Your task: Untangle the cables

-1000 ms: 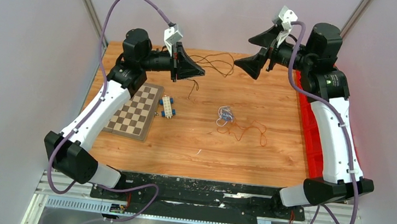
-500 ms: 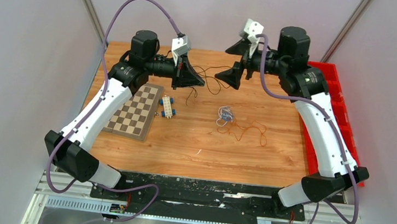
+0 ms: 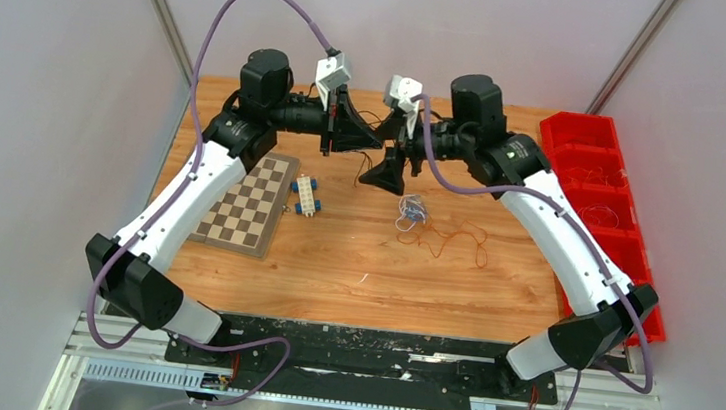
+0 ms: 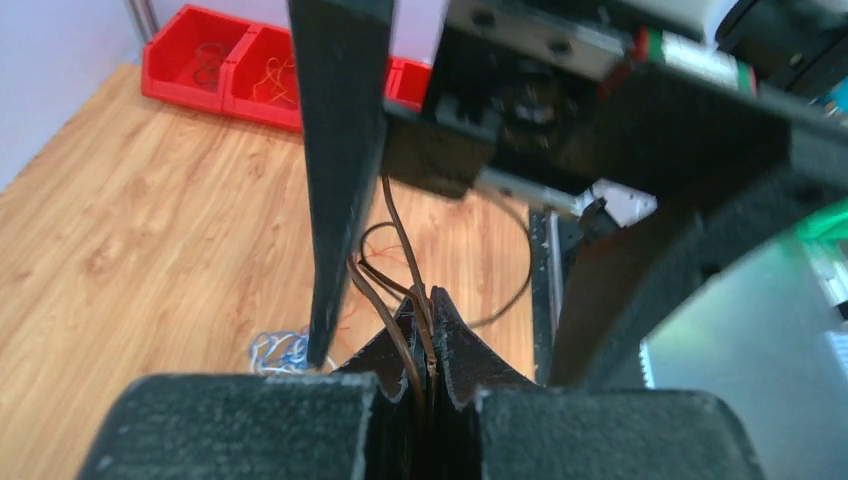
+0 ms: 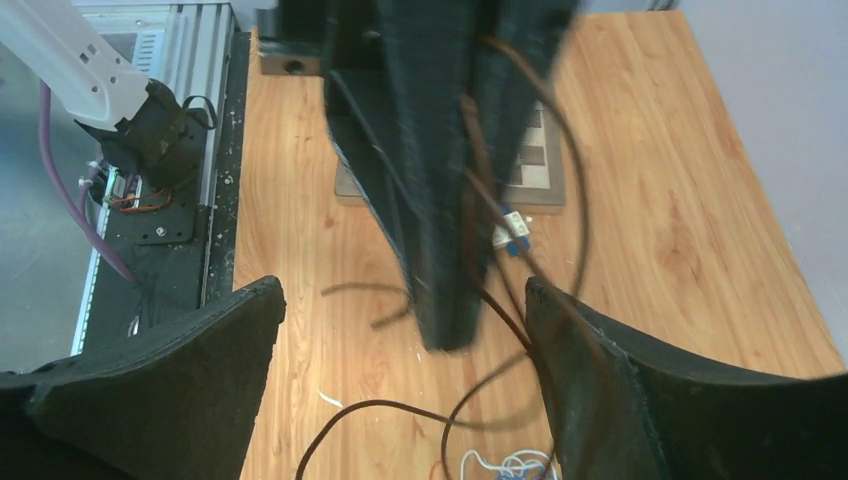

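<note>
Pale grey walls (image 3: 44, 134) close in a wood-grain tabletop (image 3: 332, 272). A black base plate (image 3: 365, 351) runs along its near edge, where the white-and-black left arm (image 3: 173, 202) and right arm (image 3: 562, 239) are bolted. Both arms reach to the far middle of the table. From overhead their black heads overlap there, so the wire between them is hard to make out.

A row of red plastic bins (image 3: 602, 183) runs down the table's right side, holding thin loops too small to tell apart. A brown-and-cream checkerboard (image 3: 249, 204) lies at the left, its far-left corner hidden under the left arm.

The left gripper (image 4: 428, 325) has its jaws pressed together on the dark brown wire (image 4: 395, 300). The strands rise from between the pads and pass behind the other gripper's finger. The right gripper (image 5: 402, 292) has its jaws wide apart, straddling the left gripper's tip. Its wrist view is blurred at the centre, so I cannot tell whether the wire touches a finger.

Loose on the wood just right of centre lies an orange-red strand (image 3: 456, 239). A small white-and-bluish knot (image 3: 412, 210) lies at its left end. A small white-and-blue block (image 3: 305, 197) sits just beside the checkerboard.
</note>
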`<state>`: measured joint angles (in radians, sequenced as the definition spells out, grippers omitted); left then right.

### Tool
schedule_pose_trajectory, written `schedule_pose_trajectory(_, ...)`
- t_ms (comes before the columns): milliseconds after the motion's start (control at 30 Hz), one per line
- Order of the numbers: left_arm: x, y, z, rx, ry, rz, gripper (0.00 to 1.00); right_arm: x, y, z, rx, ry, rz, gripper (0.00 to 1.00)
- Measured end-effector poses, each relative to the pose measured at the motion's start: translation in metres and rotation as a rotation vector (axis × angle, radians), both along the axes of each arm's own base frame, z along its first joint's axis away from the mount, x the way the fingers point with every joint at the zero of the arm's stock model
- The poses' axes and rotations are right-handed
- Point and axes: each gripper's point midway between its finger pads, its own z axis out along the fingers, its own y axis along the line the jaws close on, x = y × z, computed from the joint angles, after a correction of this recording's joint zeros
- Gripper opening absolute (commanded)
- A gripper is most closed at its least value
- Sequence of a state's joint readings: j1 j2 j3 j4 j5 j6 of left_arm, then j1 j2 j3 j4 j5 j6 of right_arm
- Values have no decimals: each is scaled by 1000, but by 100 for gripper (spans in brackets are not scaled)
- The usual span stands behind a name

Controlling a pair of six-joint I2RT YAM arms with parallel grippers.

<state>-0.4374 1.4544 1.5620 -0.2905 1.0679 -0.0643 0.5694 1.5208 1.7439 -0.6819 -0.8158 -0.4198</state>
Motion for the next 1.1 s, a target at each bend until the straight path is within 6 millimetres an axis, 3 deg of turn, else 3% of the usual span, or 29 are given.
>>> schedule_pose_trajectory(167,4,-5,4,-61,69,12,0,-8,24,-14,-5,1,-1,89)
schedule_pose_trajectory(267,6,-8,6,-94,110,22,0,-1,28,-19,-3,-7,-48,81)
schedule_pose_trajectory(567,8,-10,19,-203,219,63,0,21,14,-21,46,-66,-233,38)
schedule_pose_trajectory(700,8,-10,28,-236,241,69,0,25,8,-6,84,-120,-273,6)
schedule_pose_trajectory(733,6,-10,30,-241,249,64,0,26,7,-2,93,-132,-282,1)
schedule_pose_trajectory(800,5,-9,36,-258,245,64,2,26,3,-1,98,-145,-291,0)
schedule_pose_trajectory(867,4,-7,39,-262,246,67,22,25,2,2,106,-157,-293,0)
schedule_pose_trajectory(900,4,-6,39,-261,248,67,38,24,1,3,110,-162,-294,0)
schedule_pose_trajectory(1000,6,0,32,-233,251,77,60,25,-7,2,107,-174,-305,0)
schedule_pose_trajectory(1033,10,6,29,-218,255,91,72,25,-12,3,106,-181,-312,0)
schedule_pose_trajectory(1100,23,22,19,-182,246,141,84,26,-21,6,105,-195,-325,0)
